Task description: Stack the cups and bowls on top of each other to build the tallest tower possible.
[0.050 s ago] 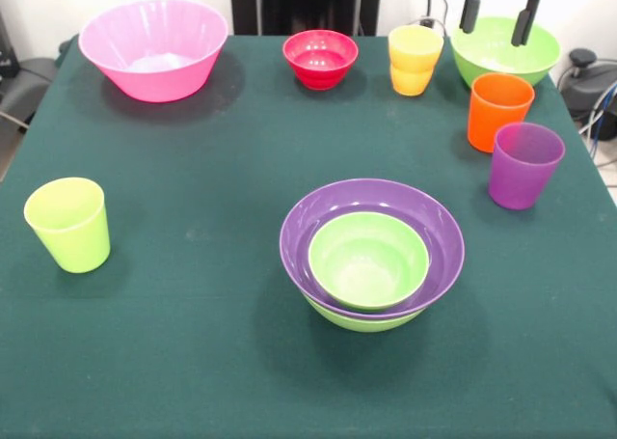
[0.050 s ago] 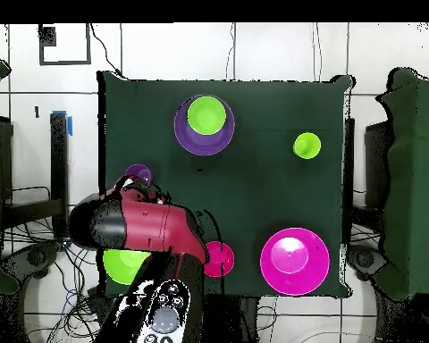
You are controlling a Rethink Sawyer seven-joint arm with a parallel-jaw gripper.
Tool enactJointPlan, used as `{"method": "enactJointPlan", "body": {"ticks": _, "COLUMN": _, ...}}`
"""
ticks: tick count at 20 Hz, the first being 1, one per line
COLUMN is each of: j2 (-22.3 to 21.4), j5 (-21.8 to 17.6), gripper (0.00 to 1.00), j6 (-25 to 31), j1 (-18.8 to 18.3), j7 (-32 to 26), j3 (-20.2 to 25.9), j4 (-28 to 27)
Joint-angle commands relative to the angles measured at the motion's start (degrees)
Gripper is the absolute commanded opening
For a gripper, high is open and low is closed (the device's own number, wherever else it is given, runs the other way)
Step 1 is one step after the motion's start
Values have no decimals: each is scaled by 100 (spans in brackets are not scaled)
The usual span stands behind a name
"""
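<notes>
On the green tabletop (image 1: 193, 362) a stack (image 1: 371, 256) is seen a little right of centre in the front view: a lime bowl at the bottom, of which only the lower edge shows, the shallow purple bowl (image 1: 424, 217) nested in it, and a smaller lime bowl (image 1: 368, 260) seated inside the purple one. From that stack, the pink bowl (image 1: 154, 49) stands alone at about 10 o'clock, well apart. The red bowl (image 1: 320, 58) is found near 12 o'clock, with the yellow-orange cup (image 1: 415, 60) just to its right. A third lime bowl (image 1: 501, 51) sits at about 1 o'clock, by the far right corner. The orange cup (image 1: 497, 110) and the purple cup (image 1: 523, 164) stand upright near each other at about 2 o'clock, the purple one nearer the camera. The lime cup (image 1: 69, 223) stands upright, alone, at 9 o'clock near the left edge.

The hand (image 1: 497, 18) is seen above the far right lime bowl, its two dark fingers (image 1: 471, 7) held apart with nothing between them; the tips do not touch the bowl. In the overhead view the arm (image 2: 151, 228) covers most of that corner.
</notes>
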Motion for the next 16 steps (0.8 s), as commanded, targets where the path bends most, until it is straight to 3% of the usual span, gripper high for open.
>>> {"method": "enactJointPlan", "body": {"ticks": 1, "j2": 230, "j5": 228, "gripper": 100, "j6": -133, "j1": 102, "j7": 1222, "j3": 141, "j4": 343}}
{"method": "enactJointPlan", "body": {"ticks": 16, "j2": 286, "j5": 519, "gripper": 100, "j6": -228, "j1": 372, "j7": 1486, "j3": 84, "j4": 507}}
